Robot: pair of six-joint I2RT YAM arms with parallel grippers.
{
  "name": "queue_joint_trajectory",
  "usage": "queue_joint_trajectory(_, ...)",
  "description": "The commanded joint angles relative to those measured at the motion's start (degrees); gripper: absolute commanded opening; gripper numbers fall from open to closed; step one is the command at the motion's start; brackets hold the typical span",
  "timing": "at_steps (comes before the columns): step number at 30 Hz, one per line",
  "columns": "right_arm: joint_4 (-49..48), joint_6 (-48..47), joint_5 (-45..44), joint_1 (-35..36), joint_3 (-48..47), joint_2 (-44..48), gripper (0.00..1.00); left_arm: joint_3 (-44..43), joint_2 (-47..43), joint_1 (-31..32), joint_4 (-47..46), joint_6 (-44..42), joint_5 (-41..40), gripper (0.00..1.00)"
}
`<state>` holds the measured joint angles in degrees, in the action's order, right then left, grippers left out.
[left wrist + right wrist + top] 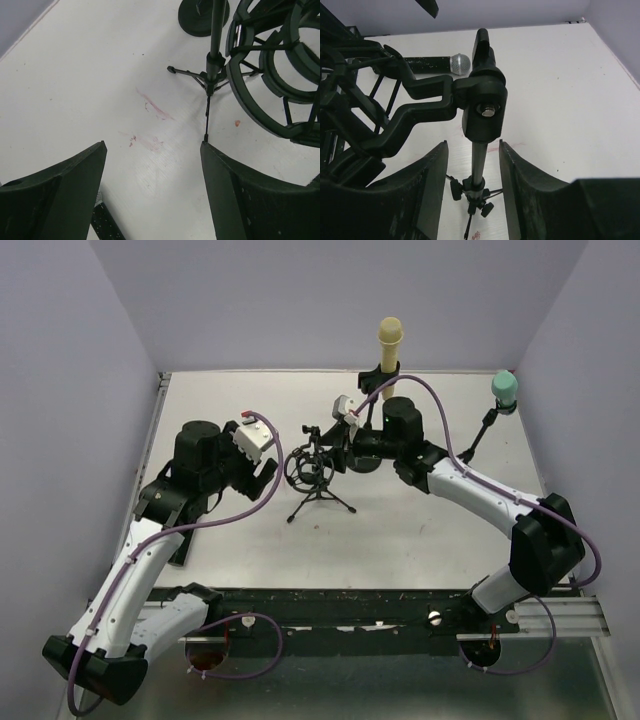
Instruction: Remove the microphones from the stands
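A black tripod stand point(320, 495) with a ring-shaped shock mount point(305, 468) stands mid-table. In the left wrist view the mount's rings point(280, 75) look empty. A black microphone with a silver grille point(440, 64) lies flat on the table beyond the stand in the right wrist view. My right gripper point(473, 150) straddles the stand's thin pole point(479, 165) just under its swivel joint point(482, 112). A gap shows on each side, so it is open. My left gripper point(152, 165) hangs open over bare table just left of the mount, with nothing between its fingers.
A yellow-headed microphone point(390, 340) stands on a round-based stand point(365, 462) at the back. A green-headed one point(505, 390) stands at the back right. The tripod's legs point(192, 75) spread over the table beside my left fingers. Purple walls close in the table.
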<state>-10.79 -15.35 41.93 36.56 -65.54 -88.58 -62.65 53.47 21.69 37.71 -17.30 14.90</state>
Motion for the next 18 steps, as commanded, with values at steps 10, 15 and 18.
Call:
queue_joint_trajectory(10, -9.16, 18.94, -5.43, 0.36, 3.05, 0.42, 0.01, 7.27, -5.13, -0.33, -2.46, 5.95, -0.66, 0.81)
queue_joint_trajectory(15, -3.30, 25.01, -34.64, 6.32, -0.28, 2.96, 0.01, 10.96, -7.50, -0.25, -8.17, 8.24, 1.36, 0.80)
queue_joint_trajectory(18, 0.41, 27.65, -49.89, 11.41, -2.48, 3.50, 0.01, 13.51, -8.73, -0.25, -11.16, 8.69, 0.66, 0.80)
